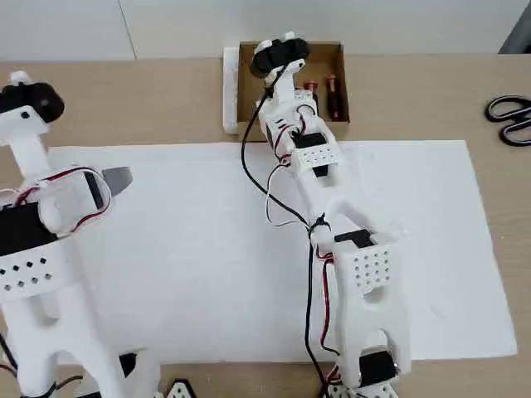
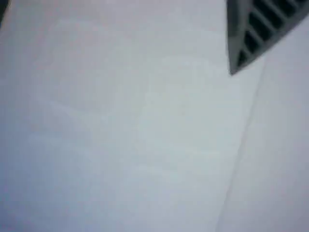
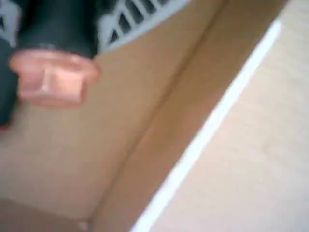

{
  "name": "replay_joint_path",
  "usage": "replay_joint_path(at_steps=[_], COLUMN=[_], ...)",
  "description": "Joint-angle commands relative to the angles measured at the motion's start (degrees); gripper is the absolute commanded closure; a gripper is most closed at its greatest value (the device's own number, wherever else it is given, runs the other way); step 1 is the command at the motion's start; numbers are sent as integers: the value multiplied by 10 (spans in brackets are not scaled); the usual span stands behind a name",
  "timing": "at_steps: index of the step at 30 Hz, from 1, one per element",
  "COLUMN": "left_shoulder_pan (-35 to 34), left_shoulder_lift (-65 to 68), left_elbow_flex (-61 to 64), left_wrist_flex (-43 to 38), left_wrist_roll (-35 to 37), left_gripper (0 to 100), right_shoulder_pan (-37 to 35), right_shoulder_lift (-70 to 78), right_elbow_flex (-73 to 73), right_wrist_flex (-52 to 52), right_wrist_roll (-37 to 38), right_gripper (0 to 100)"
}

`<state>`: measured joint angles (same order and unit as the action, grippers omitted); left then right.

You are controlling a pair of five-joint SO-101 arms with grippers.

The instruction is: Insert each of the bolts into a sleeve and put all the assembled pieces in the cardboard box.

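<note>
A wooden table [image 1: 149,99] is seen from above, and most of it is covered by a white sheet [image 1: 191,257]. The left arm [image 1: 41,240] is stationed over the sheet's left edge. The left gripper [image 1: 116,177] is held just above the paper, and in its own wrist view a grey jaw tip is seen over plain white paper. Whether it is spread or pressed together cannot be told.

The right arm [image 1: 332,207] is stretched across the sheet toward the far edge of the table, where the cardboard box [image 1: 342,83] is placed. The right gripper [image 1: 280,62] is lowered into the left part of the box. In the right wrist view an assembled piece [image 3: 55,53] is pinched by it against a grey ribbed jaw: a black sleeve [image 3: 60,21] with a copper-coloured bolt [image 3: 50,79] head showing at its end, held above the box floor near an inner wall.

A white strip [image 1: 231,91] is laid touching the box's left wall. A pair of scissors [image 1: 510,120] is left on bare wood at the right edge, well apart from the box. Two finished pieces [image 1: 323,93] are laid side by side in the right part of the box.
</note>
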<state>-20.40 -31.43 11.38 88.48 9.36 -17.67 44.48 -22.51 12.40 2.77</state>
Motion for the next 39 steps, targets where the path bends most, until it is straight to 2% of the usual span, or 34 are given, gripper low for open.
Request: replay_joint_path(at_steps=[1,10,17,22,27,32,39], left_shoulder_pan=[0,0,0,0,0,0,1], left_shoulder_lift=[0,0,0,0,0,0,-1], left_elbow_flex=[-25,-25,-25,-27,-47,-125,-269], left_wrist_flex=[1,2,8,10,6,5,20], left_wrist_roll=[-2,-2,-2,-2,-3,-3,-3], left_gripper=[700,700,700,700,700,700,700], right_shoulder_pan=[-7,-12,-12,-13,-12,-16,-15], right_shoulder_lift=[-4,38,40,24,-86,-207,-400], right_elbow_flex=[-42,-42,-42,-43,-42,-41,-41], right_wrist_flex=[-31,-61,-57,-62,-34,32,195], right_wrist_roll=[-7,-4,-4,-3,-3,-3,-3], right_gripper=[995,990,775,779,779,777,777])
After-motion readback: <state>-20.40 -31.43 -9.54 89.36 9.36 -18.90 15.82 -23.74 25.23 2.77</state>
